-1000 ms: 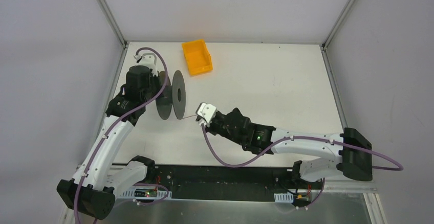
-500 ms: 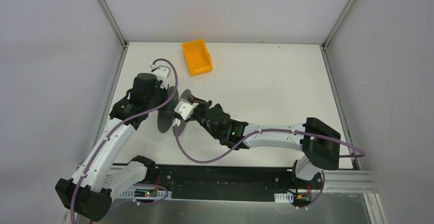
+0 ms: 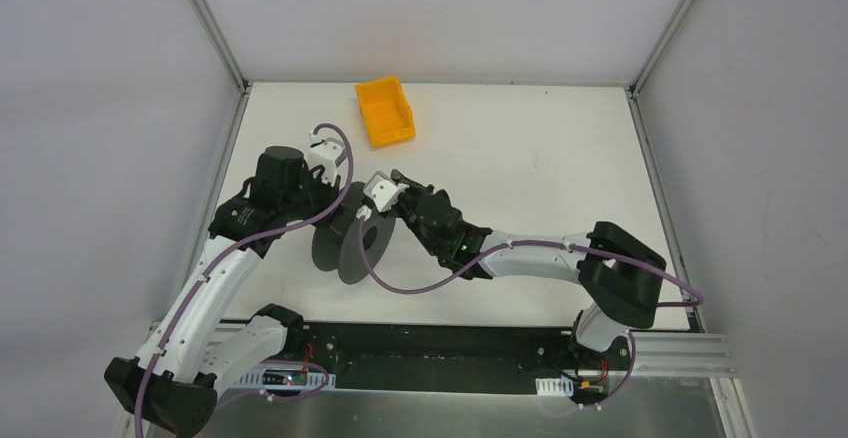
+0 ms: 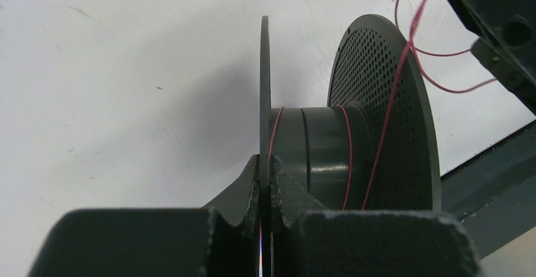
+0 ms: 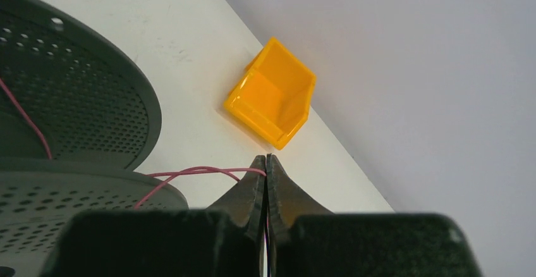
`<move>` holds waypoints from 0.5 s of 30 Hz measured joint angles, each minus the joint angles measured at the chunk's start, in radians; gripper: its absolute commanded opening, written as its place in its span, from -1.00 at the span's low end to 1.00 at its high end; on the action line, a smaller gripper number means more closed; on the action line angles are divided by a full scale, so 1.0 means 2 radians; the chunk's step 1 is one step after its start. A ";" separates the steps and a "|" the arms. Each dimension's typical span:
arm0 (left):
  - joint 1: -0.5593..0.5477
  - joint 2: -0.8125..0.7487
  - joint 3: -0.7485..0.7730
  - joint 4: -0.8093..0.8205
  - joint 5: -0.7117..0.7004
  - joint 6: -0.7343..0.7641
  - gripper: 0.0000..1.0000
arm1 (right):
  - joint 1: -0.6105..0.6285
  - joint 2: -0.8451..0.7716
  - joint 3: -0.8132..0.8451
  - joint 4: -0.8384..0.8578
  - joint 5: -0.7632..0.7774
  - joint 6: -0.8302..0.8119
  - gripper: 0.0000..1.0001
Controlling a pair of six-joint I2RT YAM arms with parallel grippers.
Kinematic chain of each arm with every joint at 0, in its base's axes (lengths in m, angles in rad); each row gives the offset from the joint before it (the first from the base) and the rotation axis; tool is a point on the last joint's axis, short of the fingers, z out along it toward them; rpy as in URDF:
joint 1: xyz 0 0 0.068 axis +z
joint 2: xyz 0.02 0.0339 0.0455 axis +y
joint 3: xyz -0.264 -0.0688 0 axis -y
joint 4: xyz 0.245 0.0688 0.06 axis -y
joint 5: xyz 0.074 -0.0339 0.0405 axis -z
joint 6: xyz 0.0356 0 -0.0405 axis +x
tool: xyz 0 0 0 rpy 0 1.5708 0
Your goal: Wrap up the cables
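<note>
No readable text, label, brand, number or sign appears anywhere.

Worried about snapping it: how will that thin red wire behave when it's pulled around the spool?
Probably floppy: the wire curls in loose loops beside the spool. Likely light and easy to snap, being hair-thin against the right gripper pinching it. It may slide along the smooth hub, where two turns sit apart.

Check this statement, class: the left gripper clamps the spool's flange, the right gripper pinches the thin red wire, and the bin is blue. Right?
Not quite: the bin is orange-yellow, not blue, as the right wrist view shows. The left gripper does clamp the spool's flange, and the right gripper does pinch the wire.
</note>
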 measured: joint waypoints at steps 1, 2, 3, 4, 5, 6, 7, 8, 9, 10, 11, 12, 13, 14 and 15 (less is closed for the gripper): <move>0.000 0.000 0.002 -0.002 0.005 0.004 -1.00 | -0.003 0.000 -0.004 -0.001 -0.002 0.006 -0.96; 0.000 0.000 0.003 -0.003 0.010 0.006 -1.00 | -0.006 -0.001 -0.009 -0.002 -0.004 0.012 -0.93; 0.000 0.000 0.004 -0.003 0.015 0.009 -1.00 | -0.010 -0.003 -0.014 -0.004 -0.008 0.020 -0.92; 0.000 0.000 0.006 -0.004 0.021 0.012 -1.00 | -0.014 -0.006 -0.020 -0.005 -0.011 0.028 -0.90; 0.000 0.000 0.007 -0.004 0.026 0.015 -1.00 | -0.017 -0.009 -0.025 -0.006 -0.014 0.035 -0.89; 0.000 -0.001 0.009 -0.004 0.030 0.016 -1.00 | -0.022 -0.014 -0.033 -0.007 -0.017 0.043 -0.88; 0.000 -0.001 0.011 -0.005 0.033 0.019 -1.00 | -0.027 -0.020 -0.041 -0.007 -0.019 0.052 -0.88; 0.000 -0.002 0.012 -0.007 0.035 0.021 -1.00 | -0.033 -0.027 -0.049 -0.007 -0.020 0.061 -0.88; 0.000 -0.002 0.014 -0.011 0.038 0.024 -1.00 | -0.040 -0.033 -0.056 -0.007 -0.021 0.070 -0.88; 0.000 -0.002 0.016 -0.015 0.040 0.026 -1.00 | -0.046 -0.038 -0.061 -0.007 -0.021 0.077 -0.88; 0.000 -0.002 0.018 -0.018 0.042 0.027 -1.00 | -0.053 -0.044 -0.069 -0.007 -0.023 0.089 -0.88; 0.000 -0.002 0.020 -0.020 0.044 0.027 -1.00 | -0.058 -0.050 -0.076 -0.008 -0.024 0.098 -0.88; 0.000 -0.002 0.023 -0.023 0.046 0.028 -1.00 | -0.063 -0.056 -0.084 -0.008 -0.024 0.107 -0.87; 0.000 -0.002 0.027 -0.027 0.048 0.027 -1.00 | -0.066 -0.060 -0.091 -0.008 -0.025 0.116 -0.87; 0.000 -0.002 0.030 -0.029 0.051 0.027 -1.00 | -0.068 -0.063 -0.097 -0.008 -0.026 0.126 -0.87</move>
